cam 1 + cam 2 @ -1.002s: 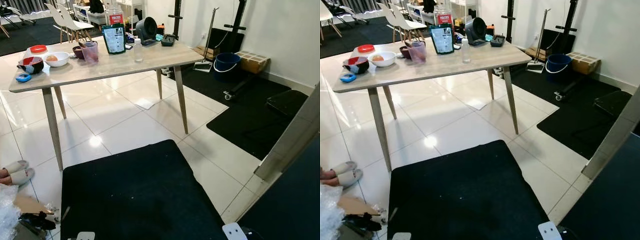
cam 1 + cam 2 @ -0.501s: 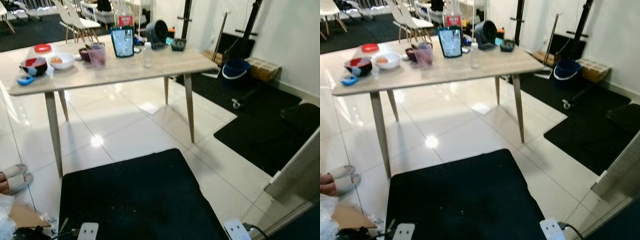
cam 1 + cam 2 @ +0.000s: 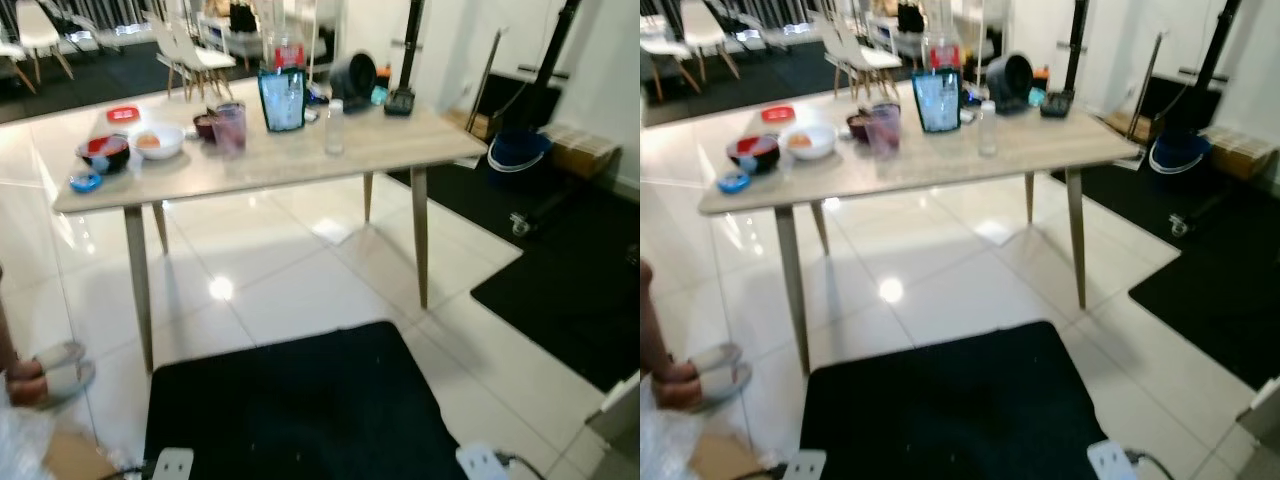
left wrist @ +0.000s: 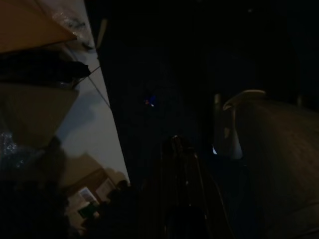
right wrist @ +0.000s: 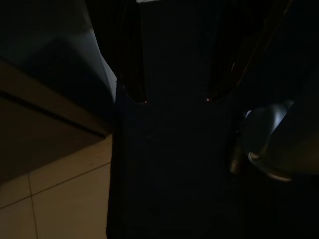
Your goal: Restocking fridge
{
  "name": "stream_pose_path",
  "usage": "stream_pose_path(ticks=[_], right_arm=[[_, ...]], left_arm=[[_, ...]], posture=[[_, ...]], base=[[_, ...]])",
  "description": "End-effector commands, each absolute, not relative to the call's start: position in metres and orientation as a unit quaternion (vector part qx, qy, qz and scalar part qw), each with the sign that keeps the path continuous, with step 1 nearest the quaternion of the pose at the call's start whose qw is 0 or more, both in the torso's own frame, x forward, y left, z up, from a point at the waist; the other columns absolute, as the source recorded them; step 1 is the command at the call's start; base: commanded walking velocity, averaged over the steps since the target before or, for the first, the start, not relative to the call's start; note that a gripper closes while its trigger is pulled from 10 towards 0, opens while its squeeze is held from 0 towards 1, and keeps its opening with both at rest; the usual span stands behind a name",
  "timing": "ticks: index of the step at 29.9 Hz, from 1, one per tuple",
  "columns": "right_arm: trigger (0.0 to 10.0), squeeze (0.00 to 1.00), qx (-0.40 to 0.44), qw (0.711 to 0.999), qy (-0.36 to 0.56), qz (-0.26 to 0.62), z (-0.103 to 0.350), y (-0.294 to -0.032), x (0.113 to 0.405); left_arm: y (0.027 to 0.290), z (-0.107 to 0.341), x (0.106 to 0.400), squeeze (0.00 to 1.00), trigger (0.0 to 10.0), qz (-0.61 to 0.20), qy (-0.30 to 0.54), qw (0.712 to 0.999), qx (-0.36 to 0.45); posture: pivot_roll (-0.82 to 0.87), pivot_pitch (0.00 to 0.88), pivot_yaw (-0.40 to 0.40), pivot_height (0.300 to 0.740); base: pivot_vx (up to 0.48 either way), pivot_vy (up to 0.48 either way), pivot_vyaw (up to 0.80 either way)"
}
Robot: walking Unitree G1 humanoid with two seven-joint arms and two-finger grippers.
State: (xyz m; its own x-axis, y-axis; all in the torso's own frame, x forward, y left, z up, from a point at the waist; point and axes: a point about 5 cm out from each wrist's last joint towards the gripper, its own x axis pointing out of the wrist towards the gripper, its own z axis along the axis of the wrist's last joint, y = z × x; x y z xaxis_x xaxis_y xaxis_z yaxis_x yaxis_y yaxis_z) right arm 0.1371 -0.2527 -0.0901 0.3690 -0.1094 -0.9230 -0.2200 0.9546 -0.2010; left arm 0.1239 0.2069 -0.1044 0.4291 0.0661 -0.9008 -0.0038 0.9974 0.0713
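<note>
A light wooden table (image 3: 400, 150) stands ahead across the white tile floor. On it are a clear bottle (image 3: 334, 127), a dark pouch (image 3: 283, 98), a purple cup (image 3: 229, 128), a white bowl (image 3: 158, 142) with something orange in it, a red and black bowl (image 3: 105, 152) and a jar with a red label (image 3: 286, 45). Both arms hang low over a black mat (image 3: 300, 410). My right gripper (image 5: 175, 99) is open with nothing between its fingers. My left gripper (image 4: 177, 144) shows dimly, its fingers lying together.
A person's foot in a slipper (image 3: 45, 370) is at the left edge, with crinkled plastic at the bottom left corner. A blue bucket (image 3: 520, 150) and black mats lie to the right of the table. White chairs (image 3: 195, 50) stand beyond it.
The whole picture has shifted as the camera moved: the table now sits further right and lower in view, blurred. Nothing on the table has moved.
</note>
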Motion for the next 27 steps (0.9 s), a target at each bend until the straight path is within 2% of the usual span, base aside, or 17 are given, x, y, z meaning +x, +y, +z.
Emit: stream_pose_path(ticks=[1,16,27], right_arm=[[10.0,0.0,-0.144,0.81,0.568,0.031,-0.092,-0.254,0.131],[10.0,0.0,-0.137,0.818,0.557,0.038,-0.092,-0.235,0.145],[10.0,0.0,-0.138,0.818,0.557,0.044,-0.093,-0.23,0.146]], left_arm=[[0.203,-0.108,0.116,0.0,10.0,0.014,0.549,0.835,0.025],[0.201,-0.108,0.118,0.0,10.0,0.008,0.55,0.835,0.03],[0.207,-0.11,0.106,0.0,10.0,0.009,0.559,0.828,0.036]], posture=[[0.01,0.0,0.005,0.74],[0.01,0.0,0.021,0.74],[0.02,0.0,0.031,0.74]], base=[[0.304,0.0,0.0],[0.306,0.0,0.0],[0.292,0.0,0.0]])
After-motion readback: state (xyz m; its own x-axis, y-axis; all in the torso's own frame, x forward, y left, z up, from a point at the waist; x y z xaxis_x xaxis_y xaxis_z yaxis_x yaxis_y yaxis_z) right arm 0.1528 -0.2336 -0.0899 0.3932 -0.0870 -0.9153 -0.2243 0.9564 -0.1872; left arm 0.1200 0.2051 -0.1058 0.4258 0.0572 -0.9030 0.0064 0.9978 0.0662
